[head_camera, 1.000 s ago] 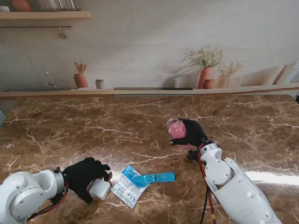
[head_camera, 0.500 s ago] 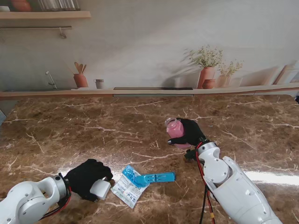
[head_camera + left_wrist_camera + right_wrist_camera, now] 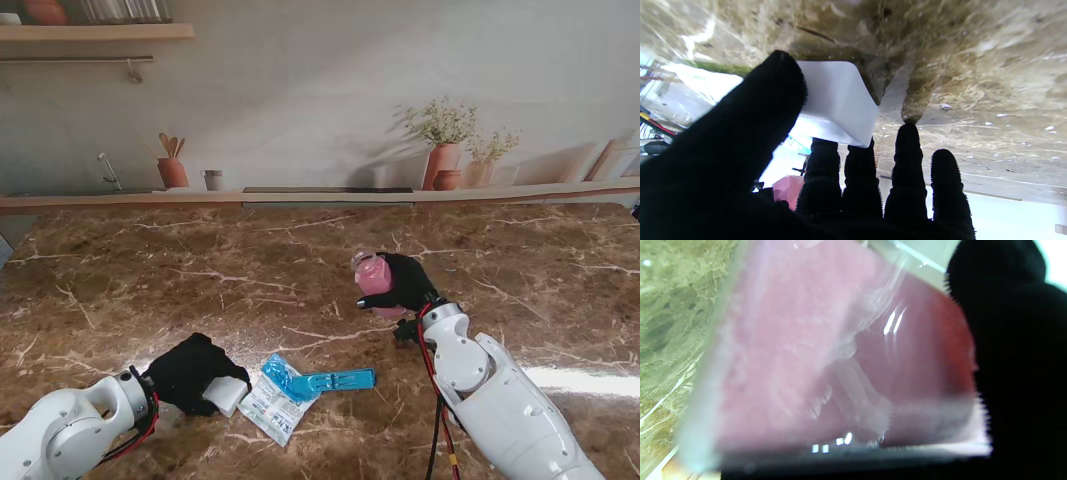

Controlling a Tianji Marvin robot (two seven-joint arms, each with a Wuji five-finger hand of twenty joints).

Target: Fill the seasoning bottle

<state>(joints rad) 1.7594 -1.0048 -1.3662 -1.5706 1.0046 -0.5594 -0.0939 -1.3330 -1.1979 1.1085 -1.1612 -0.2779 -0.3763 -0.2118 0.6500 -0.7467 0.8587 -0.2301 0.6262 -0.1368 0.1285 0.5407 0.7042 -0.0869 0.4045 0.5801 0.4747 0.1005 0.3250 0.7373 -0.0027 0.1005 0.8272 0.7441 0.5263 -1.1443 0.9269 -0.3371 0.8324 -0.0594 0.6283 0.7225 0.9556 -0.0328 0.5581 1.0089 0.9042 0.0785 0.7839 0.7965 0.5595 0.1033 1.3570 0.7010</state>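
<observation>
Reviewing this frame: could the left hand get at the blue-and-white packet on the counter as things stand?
Probably not yet: the left hand is shut on the white cap. The packet lies right beside it with nothing between, so reach looks fine once the cap is set down.

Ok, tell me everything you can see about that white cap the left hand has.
The white cap is a smooth, plastic-looking block, squarish with rounded corners. It sits in the left hand, thumb on one side and fingers under its edge, close over the marble table, beside the blue-and-white packet.
</observation>
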